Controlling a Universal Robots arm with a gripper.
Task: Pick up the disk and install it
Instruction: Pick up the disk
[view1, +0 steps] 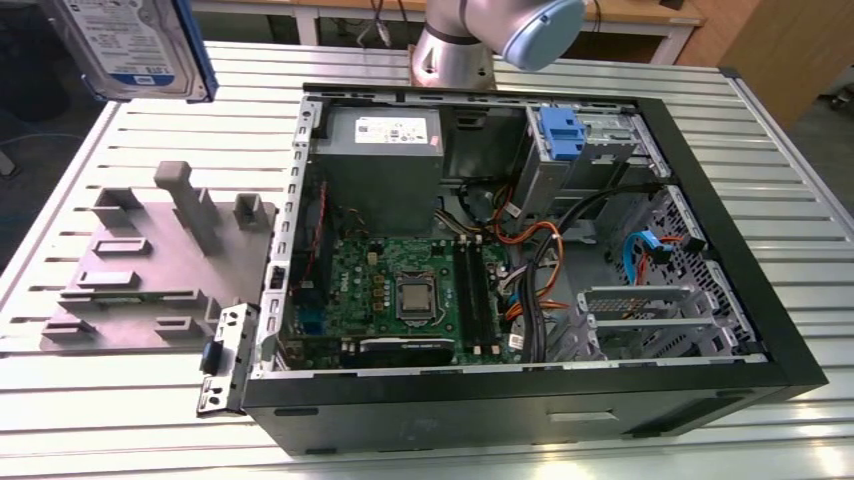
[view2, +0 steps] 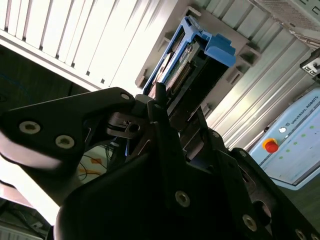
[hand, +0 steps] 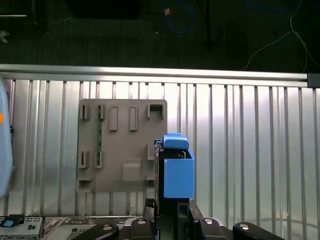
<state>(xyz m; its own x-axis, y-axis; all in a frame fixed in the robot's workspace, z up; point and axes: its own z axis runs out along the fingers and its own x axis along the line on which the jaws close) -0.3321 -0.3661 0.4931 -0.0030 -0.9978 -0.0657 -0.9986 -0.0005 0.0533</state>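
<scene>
At the exterior view's left you have the disk (view1: 134, 45) up in the air. It is well above the table (view1: 80, 420) and clear of the grey fixture (view1: 134, 290) below it. In the second wrist view the gripper (view2: 177, 107) has its jaws clamped on the disk near one end. That likely keeps the blue side rails free beyond the fingers. In the first wrist view the drive hangs edge-on over the fixture. The fixture's raised slots look made to stand parts upright where a grip from above can reach them. Further right, the case (view1: 534, 390) lies on its side with the panel off, so its inside faces up, presumably to give you access from overhead. The power supply (view1: 380, 160) fills its far corner, with the board (view1: 400, 290) nearer the camera. The arm (view1: 481, 40) rises just behind the case. Toward the exterior view's right a bare blue bracket (view1: 561, 130) sits at the drive bays, near loose orange and blue cables. The disk is well apart from the case, so I judge the pickup done and the install not yet made.
</scene>
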